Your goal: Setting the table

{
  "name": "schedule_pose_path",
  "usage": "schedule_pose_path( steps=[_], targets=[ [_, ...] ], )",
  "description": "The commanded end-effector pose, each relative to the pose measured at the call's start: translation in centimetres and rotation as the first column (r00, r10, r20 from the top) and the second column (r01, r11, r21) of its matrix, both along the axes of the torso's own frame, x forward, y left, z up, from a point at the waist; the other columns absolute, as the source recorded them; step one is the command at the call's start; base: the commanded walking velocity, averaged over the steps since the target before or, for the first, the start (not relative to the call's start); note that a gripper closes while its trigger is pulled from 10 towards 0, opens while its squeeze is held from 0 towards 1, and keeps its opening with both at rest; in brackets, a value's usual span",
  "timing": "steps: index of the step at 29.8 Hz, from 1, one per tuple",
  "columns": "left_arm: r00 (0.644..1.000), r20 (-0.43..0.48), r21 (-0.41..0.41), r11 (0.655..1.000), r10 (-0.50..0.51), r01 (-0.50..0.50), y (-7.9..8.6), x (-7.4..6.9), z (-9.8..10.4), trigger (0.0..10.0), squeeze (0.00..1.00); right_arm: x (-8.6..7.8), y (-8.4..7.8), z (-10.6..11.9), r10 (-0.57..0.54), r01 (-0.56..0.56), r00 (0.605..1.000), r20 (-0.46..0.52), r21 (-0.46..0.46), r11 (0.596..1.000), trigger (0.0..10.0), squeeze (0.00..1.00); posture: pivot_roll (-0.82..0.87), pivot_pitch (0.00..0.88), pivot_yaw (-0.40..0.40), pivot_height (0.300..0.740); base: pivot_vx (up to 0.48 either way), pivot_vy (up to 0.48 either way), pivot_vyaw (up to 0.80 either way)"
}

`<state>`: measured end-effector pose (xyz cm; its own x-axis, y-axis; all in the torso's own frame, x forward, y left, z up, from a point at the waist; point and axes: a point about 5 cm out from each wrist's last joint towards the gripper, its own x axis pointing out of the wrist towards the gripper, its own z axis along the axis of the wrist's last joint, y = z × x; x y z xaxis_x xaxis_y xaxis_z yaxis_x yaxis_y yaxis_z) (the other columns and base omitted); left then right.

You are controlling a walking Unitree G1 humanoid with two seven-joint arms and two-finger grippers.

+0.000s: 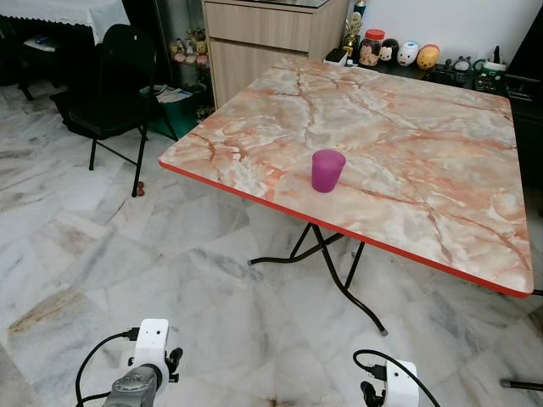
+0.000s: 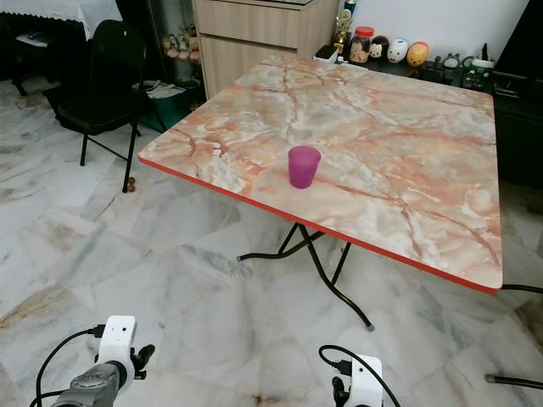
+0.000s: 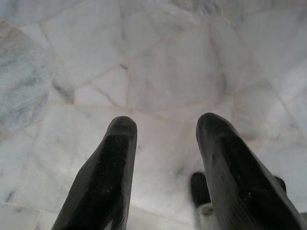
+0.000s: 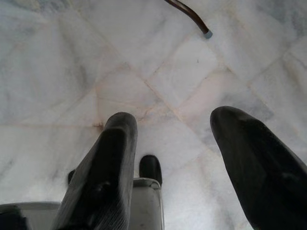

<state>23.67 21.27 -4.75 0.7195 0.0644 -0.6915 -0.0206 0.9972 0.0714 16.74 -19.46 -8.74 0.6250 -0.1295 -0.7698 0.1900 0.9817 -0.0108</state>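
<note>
Marble table [image 1: 441,161] bears an upright purple cup [image 1: 327,170]; both grippers' fingers [image 3: 103,177] apart.

We see a cup [image 1: 327,170] on the table [image 1: 407,144], near its front edge | chair [image 1: 114,85] to the table's left | cabinet [image 1: 263,38] behind it.

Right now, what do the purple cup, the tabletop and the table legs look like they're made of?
Purple cup: likely plastic, translucent, light showing through the wall, matte sheen.
Tabletop: marble-pattern surface, probably a printed laminate rather than stone, given the thin red edge band; mild gloss.
Table legs: thin black tube, looks like painted metal, crossed and folding.
</note>
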Motion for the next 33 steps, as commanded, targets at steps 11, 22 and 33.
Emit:
schedule_pose_path(
  steps=[11,22,33],
  targets=[
    [1.0,-0.014,0.028,0.999,0.022,-0.022,1.16,-0.63,-0.19,10.0,0.0,0.04,0.32,0.01,-0.02,0.02,1.0,0.013,0.012,1.0,10.0,0.0,0.02,0.0,0.016,0.74,0.0,0.48,-0.31],
    [1.0,-0.006,0.031,0.999,0.026,-0.026,1.25,-0.53,-0.09,10.0,0.0,0.09,0.36,0.01,-0.029,0.029,0.999,0.013,0.018,0.999,10.0,0.0,0.03,0.0,0.012,0.74,0.0,0.307,-0.48],
    [1.0,-0.004,0.034,0.999,0.024,-0.024,1.28,-0.52,-0.07,10.0,0.0,0.09,0.43,0.01,-0.035,0.035,0.999,0.014,0.024,0.999,10.0,0.0,0.03,0.0,0.012,0.74,0.0,0.152,-0.11]
  ],
)
